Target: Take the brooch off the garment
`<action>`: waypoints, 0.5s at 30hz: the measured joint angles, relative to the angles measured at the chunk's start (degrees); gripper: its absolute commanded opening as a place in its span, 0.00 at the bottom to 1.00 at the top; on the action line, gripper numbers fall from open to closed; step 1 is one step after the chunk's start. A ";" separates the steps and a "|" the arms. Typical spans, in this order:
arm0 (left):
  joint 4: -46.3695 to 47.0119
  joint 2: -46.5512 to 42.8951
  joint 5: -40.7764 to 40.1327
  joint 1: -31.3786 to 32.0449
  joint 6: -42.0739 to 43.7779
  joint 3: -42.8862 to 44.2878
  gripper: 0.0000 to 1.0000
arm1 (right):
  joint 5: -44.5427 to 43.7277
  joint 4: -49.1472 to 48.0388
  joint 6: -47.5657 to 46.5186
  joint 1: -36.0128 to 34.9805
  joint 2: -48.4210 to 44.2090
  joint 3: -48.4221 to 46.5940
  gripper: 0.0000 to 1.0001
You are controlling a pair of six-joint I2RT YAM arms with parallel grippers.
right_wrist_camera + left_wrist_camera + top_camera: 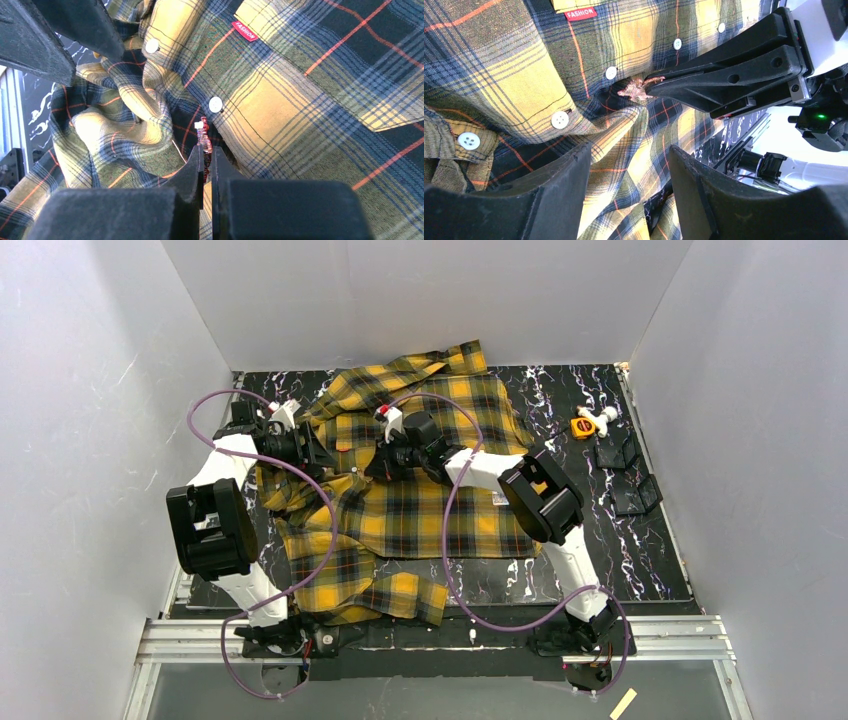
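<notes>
At the middle of the garment, I am clamping my right gripper on the brooch, seemingly not yet freed from it, while my left gripper is hovering open just beside.

The lower part of the brooch is hidden between the pressed-together fingers in the right wrist view. From above it is partly covered by the right arm. The shirt is cut off by the edges of both wrist views.
</notes>
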State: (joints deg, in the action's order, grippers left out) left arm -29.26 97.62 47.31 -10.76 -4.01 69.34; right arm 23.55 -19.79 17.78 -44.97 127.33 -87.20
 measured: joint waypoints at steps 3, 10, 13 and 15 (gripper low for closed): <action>-0.52 0.00 -0.15 0.00 0.70 0.00 0.60 | -0.02 1.25 -1.33 0.02 -0.37 0.00 0.01; -2.16 -0.02 -0.92 0.00 2.27 1.18 0.77 | 0.42 3.69 -2.93 0.61 -2.64 0.00 0.01; -2.54 -0.22 -1.20 0.00 2.67 2.56 0.83 | 0.90 4.52 -2.97 1.40 -4.11 0.09 0.01; -2.58 -0.57 -1.33 0.00 2.80 3.61 0.85 | 1.22 4.94 -2.97 2.14 -5.29 0.44 0.01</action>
State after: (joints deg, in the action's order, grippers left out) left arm -31.83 97.06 45.98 -10.76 -1.21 72.95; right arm 24.77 -14.85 14.81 -42.83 122.04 -86.76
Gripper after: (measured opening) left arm 0.815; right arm 0.057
